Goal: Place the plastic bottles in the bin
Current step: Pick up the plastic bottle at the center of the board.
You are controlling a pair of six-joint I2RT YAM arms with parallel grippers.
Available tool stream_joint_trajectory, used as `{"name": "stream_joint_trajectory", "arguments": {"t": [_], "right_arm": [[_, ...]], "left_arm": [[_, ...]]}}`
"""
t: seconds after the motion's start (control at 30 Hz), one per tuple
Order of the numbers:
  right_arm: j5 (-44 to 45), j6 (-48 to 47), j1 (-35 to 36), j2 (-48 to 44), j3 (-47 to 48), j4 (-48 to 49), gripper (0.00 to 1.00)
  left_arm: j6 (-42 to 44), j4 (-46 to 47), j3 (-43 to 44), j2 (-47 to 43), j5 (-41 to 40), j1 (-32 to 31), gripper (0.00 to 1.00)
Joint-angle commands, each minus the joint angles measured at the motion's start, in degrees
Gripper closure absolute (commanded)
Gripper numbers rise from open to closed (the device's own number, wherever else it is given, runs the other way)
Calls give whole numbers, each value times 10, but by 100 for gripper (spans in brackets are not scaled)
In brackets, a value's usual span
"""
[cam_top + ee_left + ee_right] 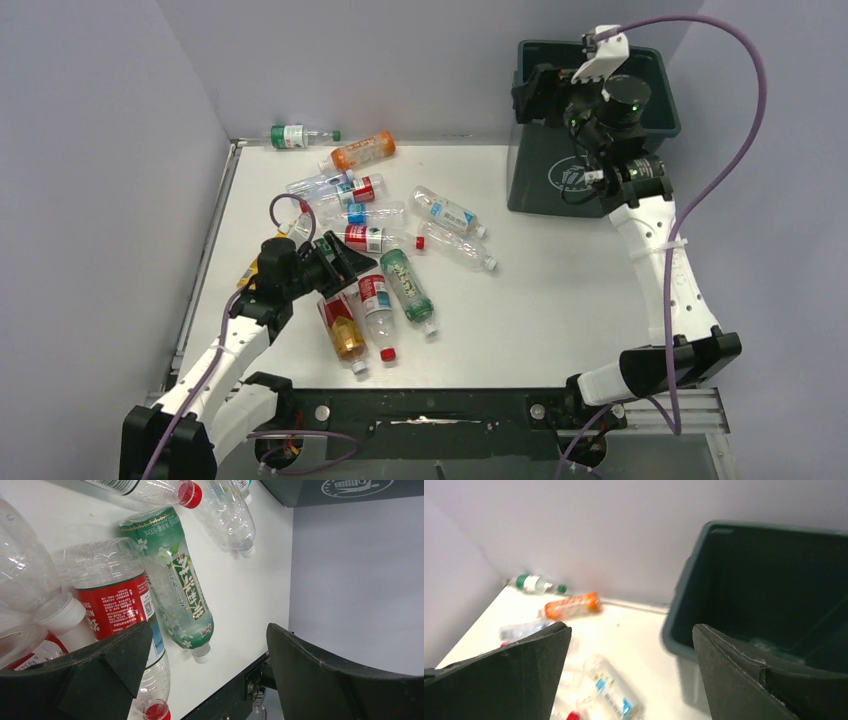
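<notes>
Left gripper (207, 637) spread by green-label bottle (181, 587), frame centre. Likely light, thin-walled, slippery, so best pinched mid-body across the label. Right gripper (631, 632) spread, empty, by bin (744, 575).

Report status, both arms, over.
Left gripper open, above bottles on table. Right gripper open, empty, by bin. No obstruction seen.

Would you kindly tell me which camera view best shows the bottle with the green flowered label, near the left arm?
The left wrist view: the green-labelled bottle fills the frame's middle, its label print sharp. The top external view shows the bottle whole but small. The right wrist view misses it.
</notes>
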Motion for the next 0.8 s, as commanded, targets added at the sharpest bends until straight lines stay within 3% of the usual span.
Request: {"name": "stream_joint_trajectory", "arguments": {"t": [0.0,0.33,0.53,0.77], "right_arm": [[19,-9,85,-31,-76,-11,2],[81,47,279,-57,-246,-54,2],[70,109,297,-59,-310,-42,2],[69,144,302,-29,-298,-64,2]], "left_arm": [[21,-3,31,-18,-1,-3,14],[35,-26,10,-75,2,-3,14],[39,-25,-1,-97,16,-2,14],[42,-54,2,-157,16,-2,14]]}}
